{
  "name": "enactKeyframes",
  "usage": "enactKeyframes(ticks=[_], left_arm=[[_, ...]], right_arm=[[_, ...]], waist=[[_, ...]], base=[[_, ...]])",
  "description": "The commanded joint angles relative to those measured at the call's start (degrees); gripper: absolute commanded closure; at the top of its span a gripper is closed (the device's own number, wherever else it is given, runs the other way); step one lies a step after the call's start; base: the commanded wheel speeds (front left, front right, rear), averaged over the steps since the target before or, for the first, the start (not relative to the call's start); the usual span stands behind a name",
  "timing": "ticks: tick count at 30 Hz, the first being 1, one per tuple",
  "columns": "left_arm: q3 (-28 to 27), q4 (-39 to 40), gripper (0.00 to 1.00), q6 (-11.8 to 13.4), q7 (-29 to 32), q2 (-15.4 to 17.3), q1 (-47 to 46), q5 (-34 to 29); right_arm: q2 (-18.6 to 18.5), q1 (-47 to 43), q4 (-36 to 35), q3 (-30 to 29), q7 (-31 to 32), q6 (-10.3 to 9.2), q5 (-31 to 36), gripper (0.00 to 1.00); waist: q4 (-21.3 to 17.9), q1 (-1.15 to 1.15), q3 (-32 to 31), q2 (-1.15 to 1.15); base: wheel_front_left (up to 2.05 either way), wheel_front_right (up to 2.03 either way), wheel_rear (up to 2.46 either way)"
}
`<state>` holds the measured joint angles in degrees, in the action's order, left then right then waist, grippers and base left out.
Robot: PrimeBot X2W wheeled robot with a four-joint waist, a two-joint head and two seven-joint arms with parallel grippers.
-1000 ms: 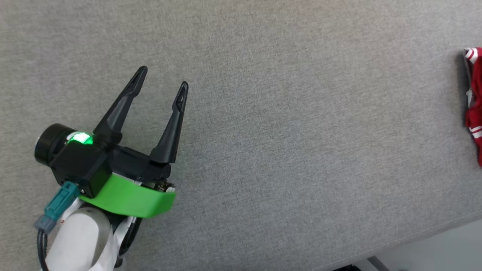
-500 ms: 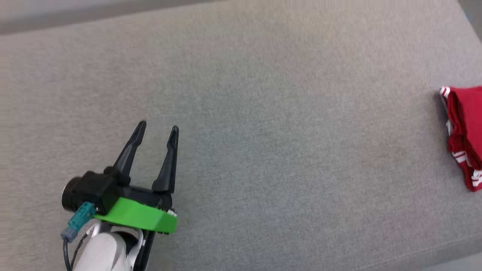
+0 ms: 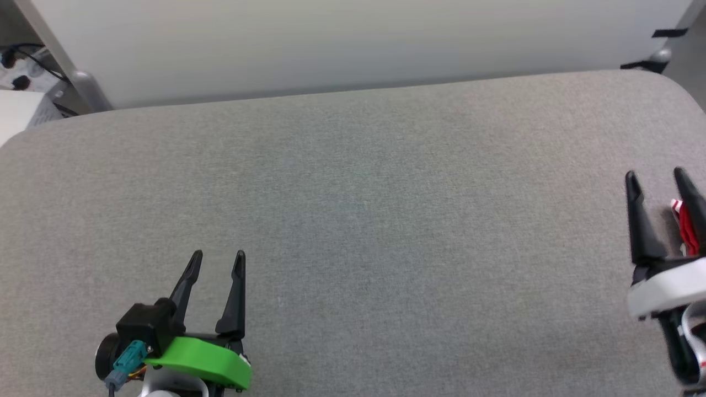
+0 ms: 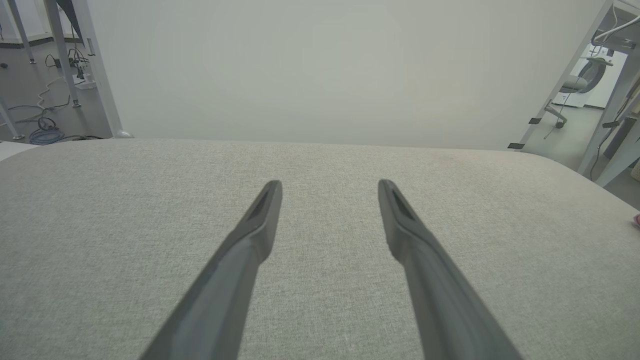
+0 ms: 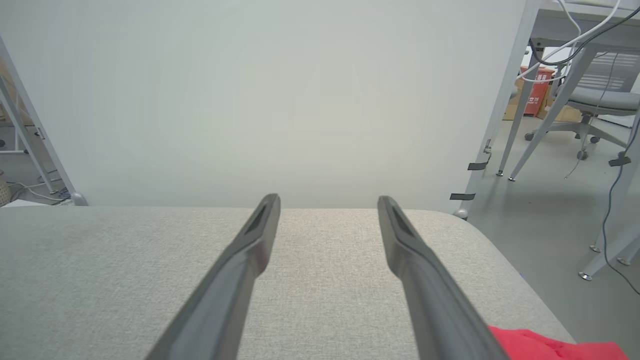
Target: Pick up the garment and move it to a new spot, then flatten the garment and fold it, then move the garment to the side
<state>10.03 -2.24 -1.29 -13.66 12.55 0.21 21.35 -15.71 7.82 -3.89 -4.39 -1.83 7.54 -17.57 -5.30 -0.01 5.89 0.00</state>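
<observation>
The garment (image 3: 684, 226) is a red bundle with white striped trim, lying at the far right of the grey fabric surface (image 3: 364, 198), mostly behind my right gripper (image 3: 656, 177). That gripper is open, its fingers empty and pointing away from me. In the right wrist view the garment (image 5: 550, 345) shows as a red patch at the bottom right, beside the open right gripper (image 5: 327, 201). My left gripper (image 3: 217, 257) is open at the lower left, far from the garment. The left wrist view shows its fingers spread over bare fabric, left gripper (image 4: 330, 186) empty.
A white panel (image 3: 331, 44) stands along the far edge of the surface. Metal frame legs (image 3: 83, 82) and cables sit at the back left. Off the right edge are desk legs and an office chair (image 5: 595, 110) on a grey floor.
The head camera has tilted up and turned, bringing the far panel and the right gripper into view. The garment now lies behind the right gripper. Both grippers stay open.
</observation>
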Motion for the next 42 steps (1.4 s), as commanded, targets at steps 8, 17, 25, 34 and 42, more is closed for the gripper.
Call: enactKeyframes(ticks=[8, 17, 25, 34, 42], left_arm=[[-1.24, -4.13, 0.0, -0.31, -1.26, -1.41, 2.36, -0.6], [-4.58, -4.44, 0.0, -1.58, -1.32, -4.38, 3.19, -3.41], [-8.05, -3.66, 0.0, -3.72, -1.33, -6.77, 3.74, -6.12], [-9.66, -3.71, 0.0, -4.95, -1.33, -8.14, 4.03, -7.23], [-10.21, -3.76, 1.0, -5.17, -0.93, -8.52, 3.2, -7.59]], right_arm=[[8.82, -10.24, -1.09, 1.64, -4.72, -0.05, 3.85, 0.0], [11.69, -11.41, 3.75, 3.65, -8.07, -0.05, 6.14, 0.0], [12.26, -10.54, 5.24, 3.73, -8.4, -0.05, 6.51, 0.0], [12.38, -10.66, 5.29, 3.96, -8.06, -0.05, 6.57, 0.0], [12.21, -10.88, 5.29, 4.27, -8.0, 0.0, 6.17, 1.0]], waist=[[5.14, 0.01, -5.13, 0.0], [5.76, 0.01, -5.57, 0.0], [5.63, 0.01, -6.01, 0.0], [5.13, 0.01, -6.32, 0.0], [4.93, 0.01, -5.85, 0.0]], base=[[0.0, 0.0, 0.0], [0.0, 0.0, 0.0], [0.0, 0.0, 0.0], [0.0, 0.0, 0.0], [0.0, 0.0, 0.0]])
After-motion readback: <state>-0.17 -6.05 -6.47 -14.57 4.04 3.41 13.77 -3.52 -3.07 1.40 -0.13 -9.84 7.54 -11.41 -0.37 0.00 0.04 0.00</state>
